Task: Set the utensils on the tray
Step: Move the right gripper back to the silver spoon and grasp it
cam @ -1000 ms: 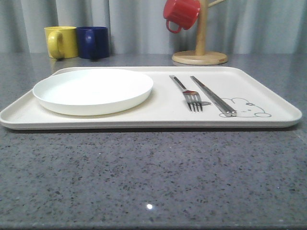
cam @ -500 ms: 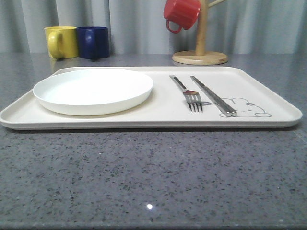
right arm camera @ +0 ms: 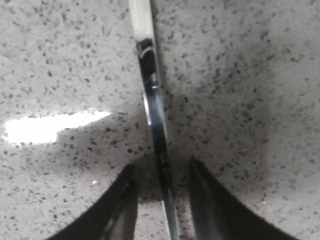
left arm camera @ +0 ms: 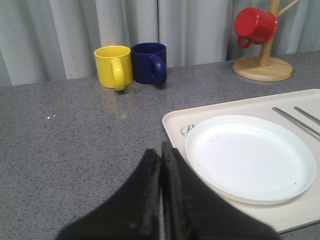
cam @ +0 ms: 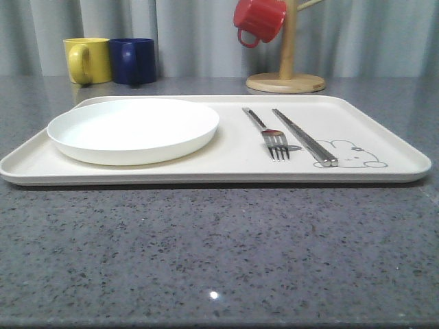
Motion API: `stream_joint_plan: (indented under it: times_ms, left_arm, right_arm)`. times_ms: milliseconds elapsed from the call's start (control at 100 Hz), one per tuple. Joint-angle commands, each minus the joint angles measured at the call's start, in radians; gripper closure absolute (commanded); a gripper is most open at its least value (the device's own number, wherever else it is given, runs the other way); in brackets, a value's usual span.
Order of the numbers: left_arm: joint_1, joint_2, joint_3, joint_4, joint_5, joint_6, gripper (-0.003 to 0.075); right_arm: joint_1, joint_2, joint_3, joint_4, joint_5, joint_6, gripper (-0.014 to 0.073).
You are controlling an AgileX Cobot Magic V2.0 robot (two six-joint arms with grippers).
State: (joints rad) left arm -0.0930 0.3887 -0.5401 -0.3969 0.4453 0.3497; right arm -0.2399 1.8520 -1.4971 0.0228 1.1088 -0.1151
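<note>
Cream tray [cam: 384,130] holds plate [cam: 134,129], fork [cam: 269,134], chopsticks [cam: 304,137]; left gripper [left arm camera: 161,155] closed empty, right gripper [right arm camera: 161,172] straddling spoon handle [right arm camera: 152,100].

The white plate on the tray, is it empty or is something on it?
Empty: the white plate on the tray shows bare surface in both front and left wrist views.

left pincer [left arm camera: 161,165]: fingers pressed together | right pincer [right arm camera: 162,172]: fingers apart

1 tray [cam: 384,123], 1 plate [cam: 134,129], 1 fork [cam: 267,133] and 2 chopsticks [cam: 305,137] are counted. 3 mugs [cam: 88,59] and 1 wooden rack [cam: 286,79] are counted at 12 o'clock.
</note>
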Motion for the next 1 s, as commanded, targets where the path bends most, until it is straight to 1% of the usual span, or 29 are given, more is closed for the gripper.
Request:
stream_joint_plan:
  times_ms: [0,50,120,140,190,360,500,570,730,880,990]
  left_arm:
    - [0.003,0.008,-0.028,-0.013,-0.069,0.000,0.0739]
    - [0.003,0.008,-0.028,-0.013,-0.069,0.000,0.0739]
    - [0.003,0.008,-0.028,-0.013,-0.069,0.000,0.0739]
    - [0.003,0.008,-0.028,-0.013,-0.069,0.000,0.0739]
    - [0.003,0.008,-0.028,-0.013,-0.069,0.000,0.0739]
    - [0.003,0.008,-0.028,-0.013,-0.069,0.000,0.0739]
    - [0.003,0.008,-0.028,-0.013,-0.069,0.000,0.0739]
    - [0.003,0.008,-0.028,-0.013,-0.069,0.000,0.0739]
    - [0.003,0.008,-0.028,-0.013,-0.069,0.000,0.0739]
    - [0.003,0.008,-0.028,-0.013,-0.069,0.000,0.0739]
    - [0.003,0.008,-0.028,-0.013,-0.069,0.000,0.0739]
  right_arm:
    - [-0.005,-0.032,-0.023,0.001,0.009,-0.011,0.0447]
    - [-0.005,-0.032,-0.023,0.004,0.009,-0.010,0.0547]
    - [-0.005,-0.032,-0.023,0.023,0.003,0.001,0.0654]
    - [-0.005,-0.032,-0.023,0.028,0.001,0.004,0.0670]
    - [-0.005,-0.034,-0.023,0.035,-0.001,0.013,0.0650]
    - [0.010,-0.071,-0.033,0.041,0.014,0.054,0.0650]
    - [0.070,-0.147,-0.033,0.041,0.035,0.092,0.0650]
    - [0.123,-0.186,-0.033,0.041,0.037,0.115,0.0650]
    - [0.278,-0.240,-0.033,0.041,0.008,0.226,0.0650]
    - [0.432,-0.228,-0.033,0.039,-0.038,0.290,0.0650]
    - [0.503,-0.201,-0.032,0.031,-0.070,0.342,0.0650]
